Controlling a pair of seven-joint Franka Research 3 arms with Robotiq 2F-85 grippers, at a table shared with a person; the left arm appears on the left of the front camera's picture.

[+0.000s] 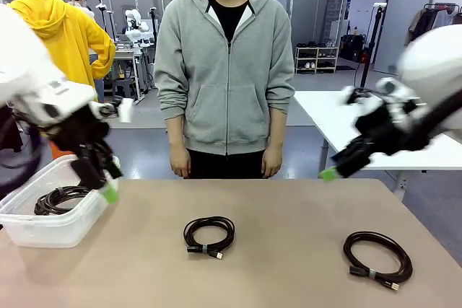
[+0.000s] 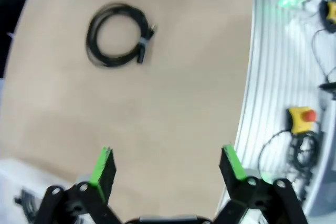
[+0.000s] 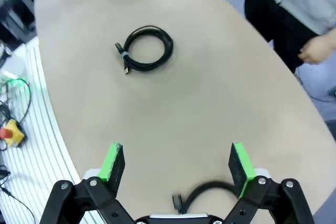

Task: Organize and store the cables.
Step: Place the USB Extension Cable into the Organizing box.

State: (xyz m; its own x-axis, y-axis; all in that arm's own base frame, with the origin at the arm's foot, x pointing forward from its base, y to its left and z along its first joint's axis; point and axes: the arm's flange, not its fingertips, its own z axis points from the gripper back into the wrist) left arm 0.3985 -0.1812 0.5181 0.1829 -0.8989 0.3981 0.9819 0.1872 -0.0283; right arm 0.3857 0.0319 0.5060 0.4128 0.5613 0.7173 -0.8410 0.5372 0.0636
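Two coiled black cables lie on the tan table (image 1: pixel 289 214): one in the middle (image 1: pixel 208 236), one at the right (image 1: pixel 377 258), each bound by a small tie. A third coil (image 1: pixel 60 198) rests inside the clear plastic bin (image 1: pixel 43 230) at the left. My left gripper (image 1: pixel 105 182) hangs open just above the bin's right rim, nothing between its fingers. My right gripper (image 1: pixel 330 173) is open too, held high over the table's far right. The left wrist view shows the middle cable (image 2: pixel 116 35) far ahead; the right wrist view shows the same middle cable (image 3: pixel 145 48) and part of the right cable (image 3: pixel 202 195) under the gripper (image 3: pixel 178 163).
A person in a grey hoodie (image 1: pixel 225 70) stands at the far edge, hands down at the sides. A white table (image 1: pixel 339 117) stands behind at the right. A yellow emergency-stop box (image 2: pixel 302 119) and loose wires sit on the ribbed ledge beside the table.
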